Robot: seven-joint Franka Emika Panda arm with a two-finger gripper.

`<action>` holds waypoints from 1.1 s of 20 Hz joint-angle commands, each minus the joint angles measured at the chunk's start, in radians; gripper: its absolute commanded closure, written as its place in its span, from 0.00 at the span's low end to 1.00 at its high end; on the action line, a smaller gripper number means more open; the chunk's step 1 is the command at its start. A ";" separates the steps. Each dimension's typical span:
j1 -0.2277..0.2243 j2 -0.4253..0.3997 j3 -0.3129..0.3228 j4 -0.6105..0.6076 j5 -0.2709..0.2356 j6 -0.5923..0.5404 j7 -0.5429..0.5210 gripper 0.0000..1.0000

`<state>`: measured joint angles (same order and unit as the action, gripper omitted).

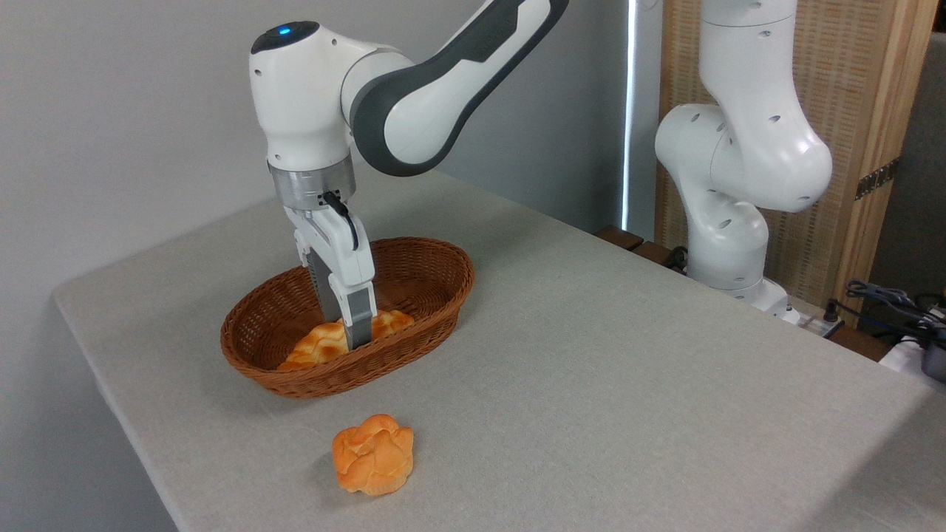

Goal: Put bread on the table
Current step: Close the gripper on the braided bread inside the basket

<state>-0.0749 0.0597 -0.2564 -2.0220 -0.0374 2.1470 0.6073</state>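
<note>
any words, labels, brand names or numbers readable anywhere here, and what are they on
None can be read.
The arm, gripper, wicker basket, bread, bun and table carry no visible text.
The blue light on the arm is a plain dot, not a sign.
</note>
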 commanded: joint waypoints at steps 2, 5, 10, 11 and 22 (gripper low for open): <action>0.001 -0.001 -0.003 -0.018 0.008 0.025 0.012 0.48; 0.001 -0.001 -0.003 -0.018 0.008 0.024 0.012 0.57; 0.001 -0.003 -0.003 -0.018 0.008 0.017 0.012 0.65; 0.001 -0.004 -0.003 -0.018 0.008 0.016 0.012 0.65; 0.001 -0.011 -0.003 -0.007 0.005 -0.041 0.009 0.72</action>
<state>-0.0748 0.0606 -0.2564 -2.0234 -0.0372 2.1384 0.6081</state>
